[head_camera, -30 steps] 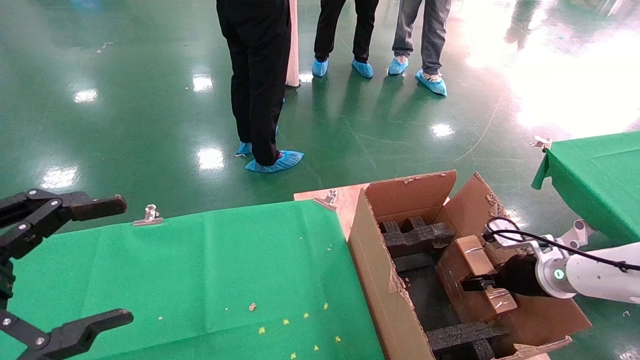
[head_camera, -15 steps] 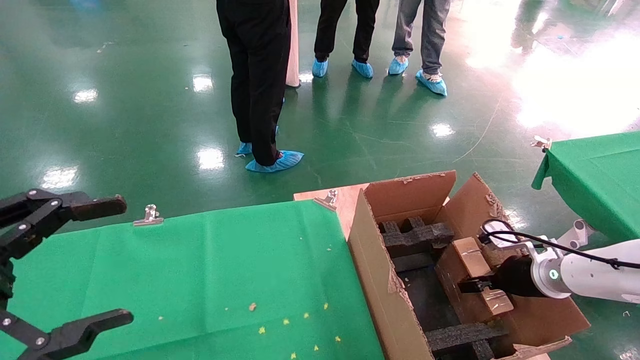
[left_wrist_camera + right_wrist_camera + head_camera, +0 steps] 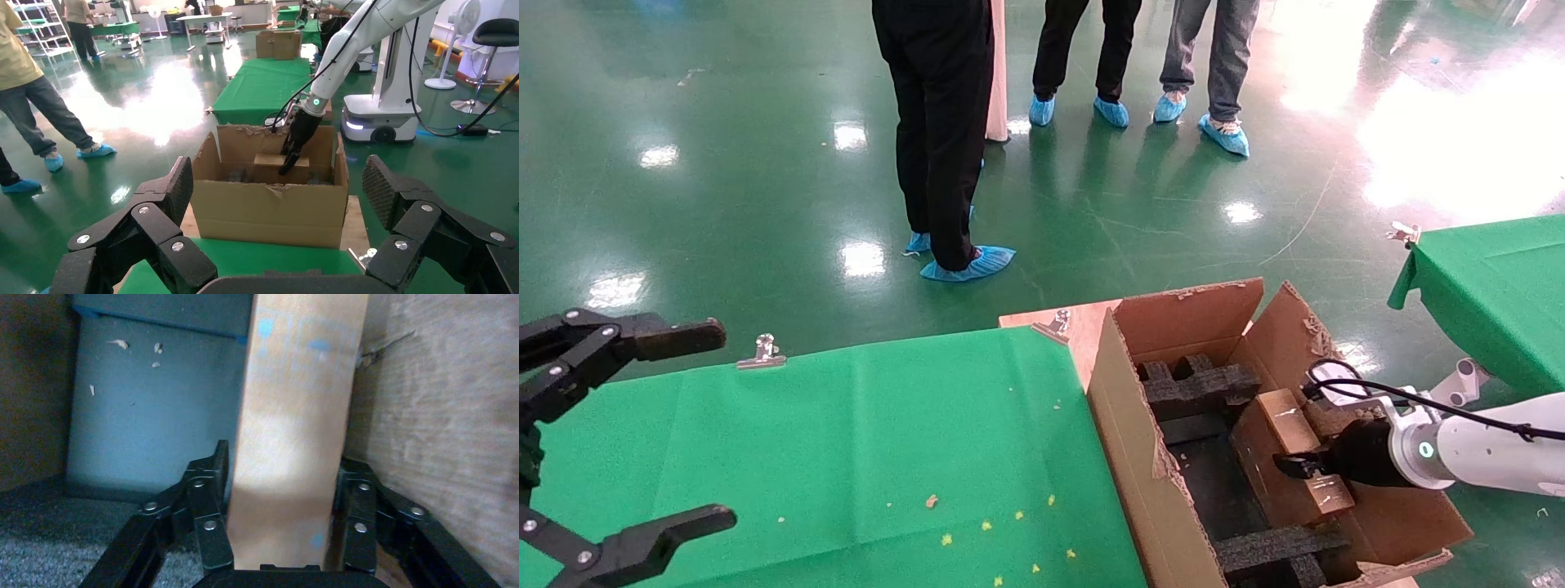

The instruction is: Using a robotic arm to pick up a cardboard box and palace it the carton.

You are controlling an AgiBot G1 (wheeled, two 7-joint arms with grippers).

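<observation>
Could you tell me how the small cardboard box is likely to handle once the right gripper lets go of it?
The cardboard box looks stiff. Standing tilted on edge inside the carton, it may tip. The right gripper jaws flank its broad sides.

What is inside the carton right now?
Black foam blocks and the cardboard box, between the right gripper's opening jaws, against the carton's right wall. The floor under the box is hidden.

Bright overhead lamps throw white glare patches across the glossy green floor. The right wrist view is dim and soft, the cardboard box blurred.
</observation>
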